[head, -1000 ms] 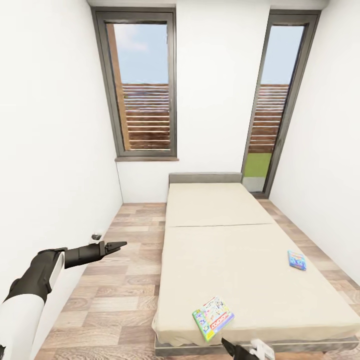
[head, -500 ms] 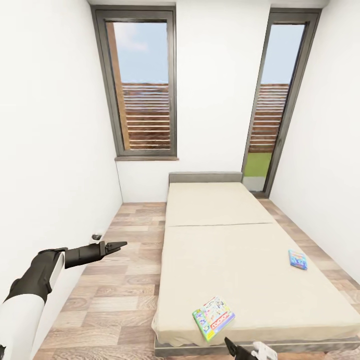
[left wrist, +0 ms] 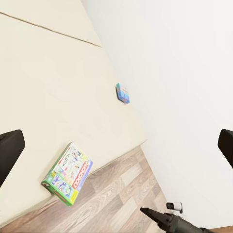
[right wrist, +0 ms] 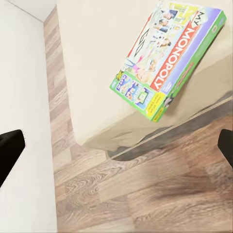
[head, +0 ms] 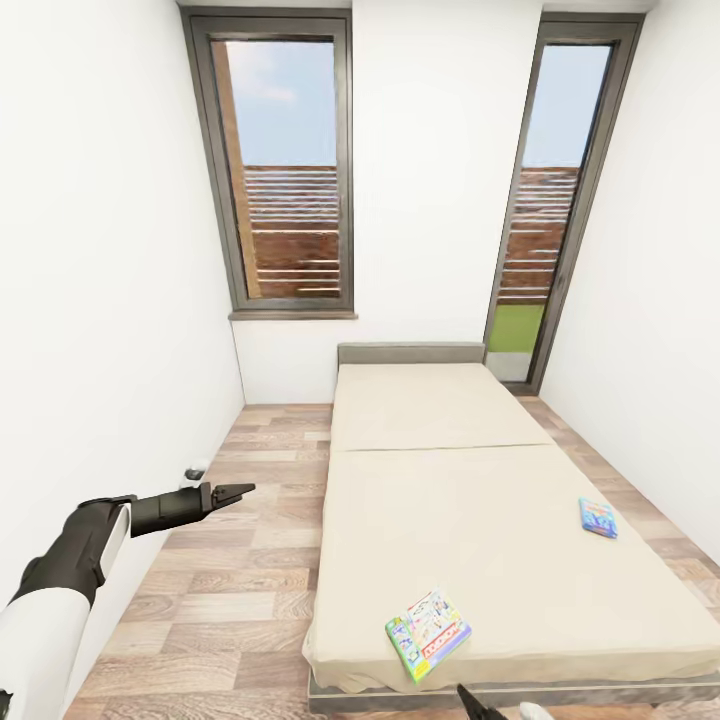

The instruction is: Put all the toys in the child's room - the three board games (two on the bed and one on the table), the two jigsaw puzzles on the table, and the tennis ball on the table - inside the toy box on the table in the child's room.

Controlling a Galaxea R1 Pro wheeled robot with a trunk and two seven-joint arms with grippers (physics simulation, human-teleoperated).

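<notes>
Monopoly box (right wrist: 169, 59), white and green, lies flat at the near corner of the bed (head: 450, 500), ahead of and below the right gripper (right wrist: 116, 145), whose jaws are spread wide and empty over the wooden floor (right wrist: 145, 194) beside the mattress edge. Well beyond it, near the right edge of the mattress, lies the smaller blue board game (head: 597, 518). Out to the side over the floor, the left gripper (left wrist: 116, 145) also has its jaws apart, holding nothing, with both boxes ahead of them.

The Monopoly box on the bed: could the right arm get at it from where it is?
Probably yes. The Monopoly box lies at the bed's near corner, nothing on or around it, and the right gripper sits just below that edge.
</notes>
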